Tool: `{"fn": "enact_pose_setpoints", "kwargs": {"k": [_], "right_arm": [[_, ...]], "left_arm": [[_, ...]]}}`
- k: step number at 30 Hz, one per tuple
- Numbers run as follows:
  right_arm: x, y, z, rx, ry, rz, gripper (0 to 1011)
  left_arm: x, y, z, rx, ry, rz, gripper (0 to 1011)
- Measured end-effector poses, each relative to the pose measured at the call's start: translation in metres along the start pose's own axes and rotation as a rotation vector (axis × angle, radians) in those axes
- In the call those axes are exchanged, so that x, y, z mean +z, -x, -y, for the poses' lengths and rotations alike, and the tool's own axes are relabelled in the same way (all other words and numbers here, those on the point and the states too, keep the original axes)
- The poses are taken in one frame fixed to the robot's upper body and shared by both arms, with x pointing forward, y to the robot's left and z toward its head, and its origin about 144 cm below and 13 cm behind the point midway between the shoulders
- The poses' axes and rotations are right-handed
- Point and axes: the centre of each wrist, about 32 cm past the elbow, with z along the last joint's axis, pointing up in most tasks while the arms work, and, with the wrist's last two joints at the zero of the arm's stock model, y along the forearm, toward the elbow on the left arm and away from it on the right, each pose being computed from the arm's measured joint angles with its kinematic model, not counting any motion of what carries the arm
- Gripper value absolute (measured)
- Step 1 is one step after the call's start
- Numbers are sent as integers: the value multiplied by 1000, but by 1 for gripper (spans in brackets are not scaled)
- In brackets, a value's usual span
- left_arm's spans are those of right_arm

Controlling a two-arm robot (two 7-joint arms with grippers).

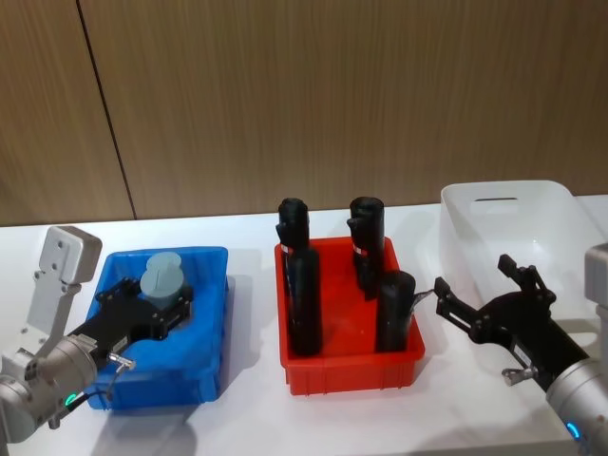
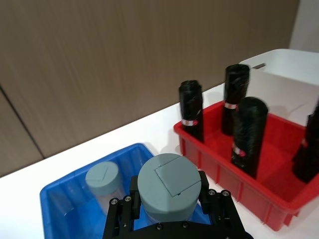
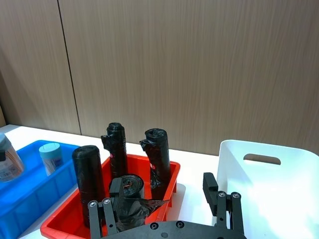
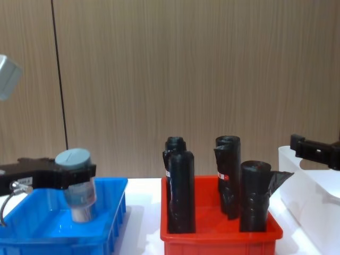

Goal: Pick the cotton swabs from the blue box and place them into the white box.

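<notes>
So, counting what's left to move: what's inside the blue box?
Two cotton swab jars: one gripped by the left tool, another standing beyond it. The blue box floor under the tool is hidden.

The head camera looks steeply down on the desk (image 1: 247, 418) from well back: blue box (image 1: 214, 255) at ten o'clock, red bin (image 1: 351, 366) at twelve, white box (image 1: 560, 204) at two. The chest camera sits low, about rim level, facing the wood wall (image 4: 159, 64), seeing them side-on. The left wrist camera peers closely over the left pincer (image 2: 169, 196) and its clamped cotton swabs jar (image 2: 167, 177) toward two o'clock; the right wrist one, over the right pincer (image 3: 162, 209), toward eleven. All four share the red bin.
</notes>
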Motion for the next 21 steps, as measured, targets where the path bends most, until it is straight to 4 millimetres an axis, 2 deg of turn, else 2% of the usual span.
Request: {"fn": "enact_pose_setpoints", "kwargs": {"k": [21], "right_arm": [[0, 0, 0, 0, 0, 0, 1002]], "left_arm": [[25, -9, -4, -302, 101, 32, 664]]}}
